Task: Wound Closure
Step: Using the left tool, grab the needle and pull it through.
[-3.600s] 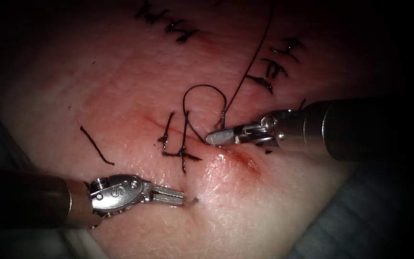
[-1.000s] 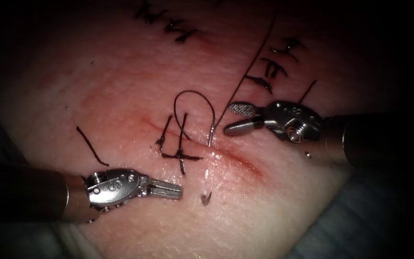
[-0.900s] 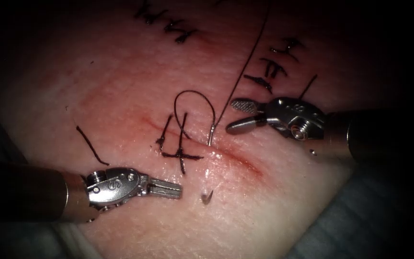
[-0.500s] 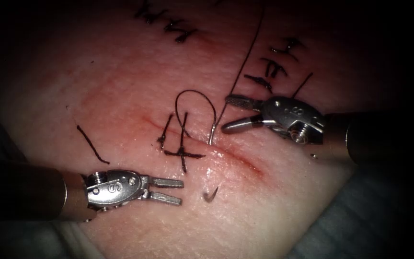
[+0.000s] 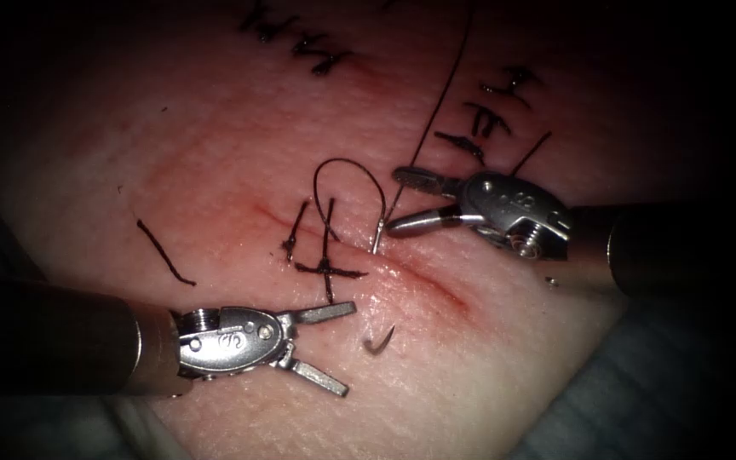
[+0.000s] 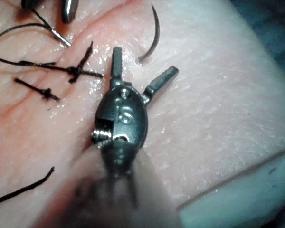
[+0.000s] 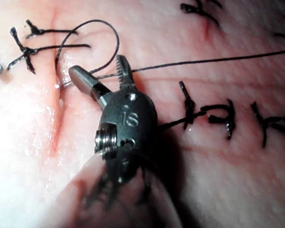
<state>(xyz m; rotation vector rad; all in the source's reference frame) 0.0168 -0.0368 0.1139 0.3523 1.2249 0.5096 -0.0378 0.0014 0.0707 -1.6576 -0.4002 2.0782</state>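
The curved needle sits in the tissue (image 5: pixel 215 153) across the cut (image 5: pixel 432 285). Its tip (image 5: pixel 378 341) sticks out on the lower left side, and its tail (image 5: pixel 376 237) stands on the upper right side. My left tool (image 5: pixel 349 349) is open and holds nothing, its jaws spread just left of the tip. In the left wrist view the left tool (image 6: pixel 145 61) gapes beside the tip (image 6: pixel 154 33). My right tool (image 5: pixel 393 200) is open and holds nothing, next to the tail. The thread (image 5: pixel 440 94) runs up from the tail past its jaws; the right tool (image 7: pixel 97 66) shows it alongside.
A thread loop (image 5: pixel 347 183) rises over a knotted stitch (image 5: pixel 321 255) left of the needle. Older stitches (image 5: pixel 483 119) lie at the upper right and at the top (image 5: pixel 300 38). A loose cut thread end (image 5: pixel 163 251) lies at the left. Red fluid lines the cut.
The right tool has let go of the needle's tail and stands open. The left jaws have opened and moved closer to the tip, which has come further out of the tissue.
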